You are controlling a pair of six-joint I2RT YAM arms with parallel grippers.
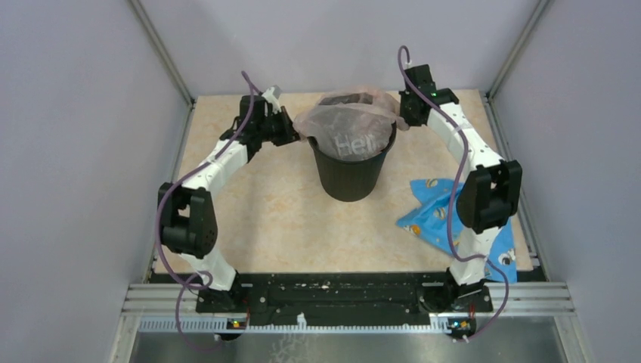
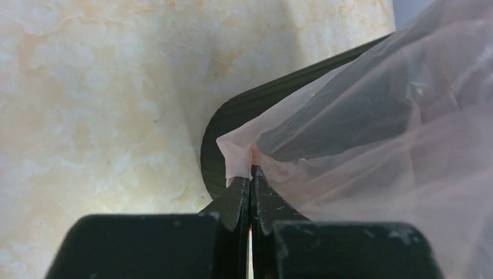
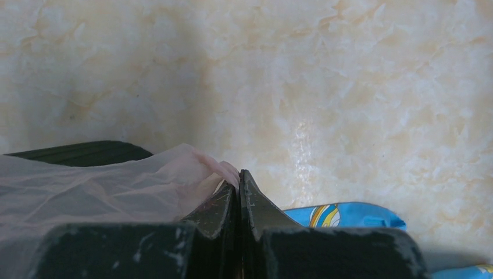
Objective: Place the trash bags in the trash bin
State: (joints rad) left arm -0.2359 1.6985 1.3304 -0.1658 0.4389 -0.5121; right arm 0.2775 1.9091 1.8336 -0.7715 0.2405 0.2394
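Currently left tool (image 2: 251, 174) and right tool (image 3: 239, 177), each pinching the trash bag (image 1: 351, 113), stretch it across the trash bin (image 1: 350, 175).

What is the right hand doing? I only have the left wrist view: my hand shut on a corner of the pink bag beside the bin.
Observer: The right hand is shut on the opposite edge of the bag, across the bin from your left hand.
Operator: Does the bag cover the opening?
Observer: In the top view it spans the bin's mouth between both hands, with white lettering showing on it.
Operator: Anything else on the table?
Observer: A blue sheet with a cartoon print lies right of the bin, apart from it.
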